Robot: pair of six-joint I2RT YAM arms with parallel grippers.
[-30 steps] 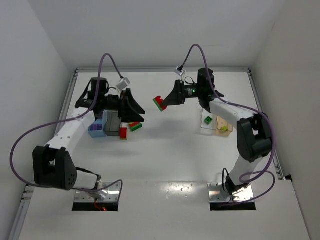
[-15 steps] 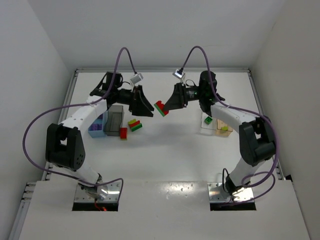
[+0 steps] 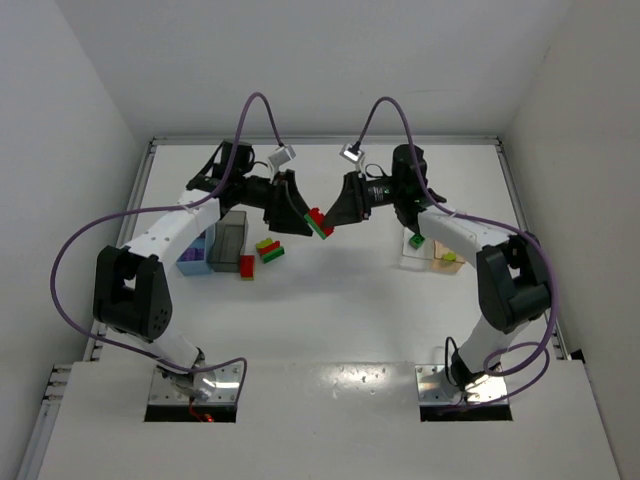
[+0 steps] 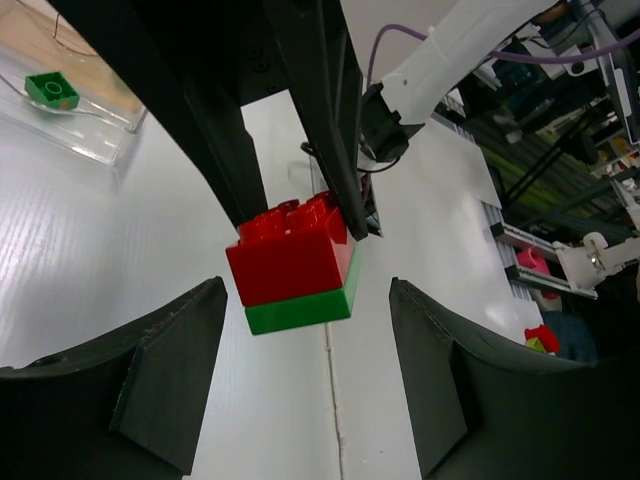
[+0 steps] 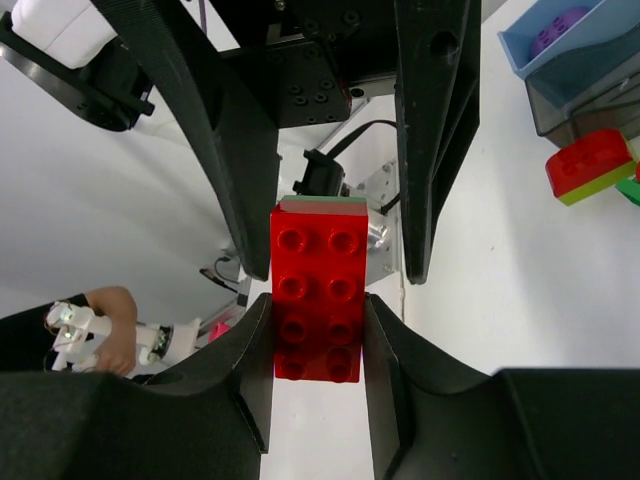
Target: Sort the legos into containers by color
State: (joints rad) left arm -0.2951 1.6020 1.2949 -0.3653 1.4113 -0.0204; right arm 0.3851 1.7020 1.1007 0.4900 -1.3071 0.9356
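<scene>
A red lego stacked on a green one (image 3: pixel 320 222) hangs in the air over the table's middle, and my right gripper (image 3: pixel 333 216) is shut on it. In the right wrist view the red studs (image 5: pixel 315 250) sit pinched in that gripper (image 5: pixel 315 305). My left gripper (image 3: pixel 298 216) is open and faces it, with its fingers (image 4: pixel 175 360) flanking the stack (image 4: pixel 295 265) without touching. The light blue bin (image 3: pixel 192 257) and the dark grey bin (image 3: pixel 229 240) stand on the left. The clear bin (image 3: pixel 414 247) and the tan bin (image 3: pixel 447 258) stand on the right.
Loose legos lie by the grey bin: a red one (image 3: pixel 246 266), a yellow-green and red one (image 3: pixel 266 244), and a green and red one (image 3: pixel 272 254). A green lego (image 4: pixel 52 90) lies in the clear bin, and a purple one (image 5: pixel 560 18) in the blue bin.
My left arm has moved slightly right, and its open fingers now flank the stack. The right gripper has shifted the stack slightly towards the arm bases.
</scene>
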